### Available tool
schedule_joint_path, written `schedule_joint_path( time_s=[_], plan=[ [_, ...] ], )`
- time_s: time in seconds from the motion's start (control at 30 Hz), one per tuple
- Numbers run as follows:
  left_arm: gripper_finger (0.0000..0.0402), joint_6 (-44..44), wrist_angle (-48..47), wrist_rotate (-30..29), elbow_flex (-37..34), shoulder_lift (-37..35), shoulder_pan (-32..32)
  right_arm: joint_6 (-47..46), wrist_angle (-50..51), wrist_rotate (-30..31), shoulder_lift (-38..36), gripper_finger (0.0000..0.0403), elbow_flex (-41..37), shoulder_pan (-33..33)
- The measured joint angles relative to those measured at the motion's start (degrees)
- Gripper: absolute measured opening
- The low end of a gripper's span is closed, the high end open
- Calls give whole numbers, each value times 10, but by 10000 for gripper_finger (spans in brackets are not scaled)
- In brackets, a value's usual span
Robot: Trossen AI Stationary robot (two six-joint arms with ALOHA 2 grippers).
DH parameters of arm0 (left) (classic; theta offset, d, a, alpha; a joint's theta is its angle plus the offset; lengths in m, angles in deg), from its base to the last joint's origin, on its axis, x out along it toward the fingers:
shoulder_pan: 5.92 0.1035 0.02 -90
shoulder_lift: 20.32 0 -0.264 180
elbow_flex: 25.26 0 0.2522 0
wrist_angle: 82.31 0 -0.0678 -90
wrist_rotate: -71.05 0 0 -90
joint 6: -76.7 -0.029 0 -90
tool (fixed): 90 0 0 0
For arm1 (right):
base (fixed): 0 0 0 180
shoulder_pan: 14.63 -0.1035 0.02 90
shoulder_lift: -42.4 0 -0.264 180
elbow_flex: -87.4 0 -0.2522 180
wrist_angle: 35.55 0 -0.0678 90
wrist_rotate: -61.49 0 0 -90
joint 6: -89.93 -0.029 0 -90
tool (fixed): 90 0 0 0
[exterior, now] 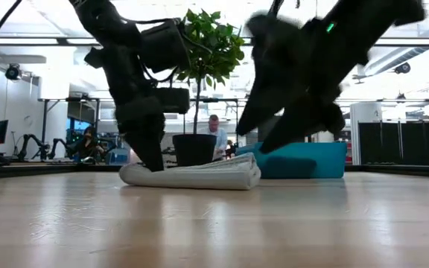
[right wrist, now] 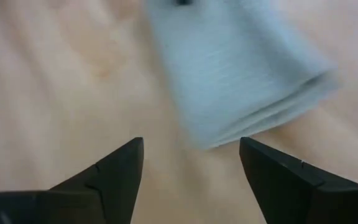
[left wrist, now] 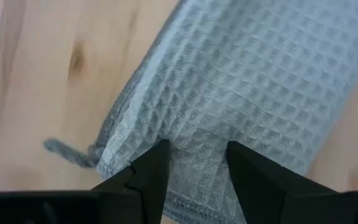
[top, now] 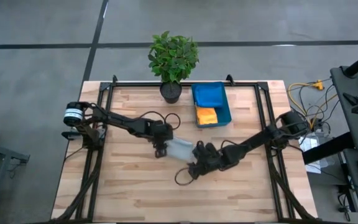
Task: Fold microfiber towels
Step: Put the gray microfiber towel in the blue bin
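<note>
grey waffle-weave towel [left wrist: 253, 81], folded, soft, limp: left gripper [left wrist: 197, 165] rests part open on it near its hemmed edge; right gripper [right wrist: 191, 171] gapes empty beside it.

the left arm reaches in toward the middle, elbow bent, wrist tipped steeply down so the left gripper [top: 161, 148] points at the surface below it, its 2 fingers [left wrist: 151, 177] a narrow gap apart with cloth under the tips. the right arm stretches in from the opposite side, its right gripper [top: 197, 163] raised and angled downward just beside the left one, fingers [right wrist: 120, 171] spread wide, holding nothing.
</note>
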Motion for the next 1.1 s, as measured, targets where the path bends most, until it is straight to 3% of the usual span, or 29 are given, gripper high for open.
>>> schedule_joint_path(
  time_s=[0.17,0.23,0.33,0.4,0.5,0.63,0.7,0.87,1.1],
  plan=[
    [150,225,-4,-11,2,10,-19,4,-83,-1,-4,254,-1,-44],
    [150,287,-1,-11,2,10,-33,-38,-129,-1,0,251,-1,-56],
    [150,325,8,-3,7,10,-50,-147,-153,-1,0,248,-10,-61],
    [150,327,10,3,13,10,-59,-164,-152,12,1,247,-17,-61],
    [150,327,26,6,17,10,-70,-31,-148,29,2,246,-18,-60],
    [150,326,48,6,18,12,-81,300,-139,33,2,246,-10,-59],
    [150,326,49,7,18,13,-84,406,-111,59,2,246,-2,-59],
    [150,326,50,8,15,13,-86,537,16,158,2,246,9,-45],
    [150,325,51,9,14,13,-87,644,27,160,2,246,-16,-36]
  ],
)
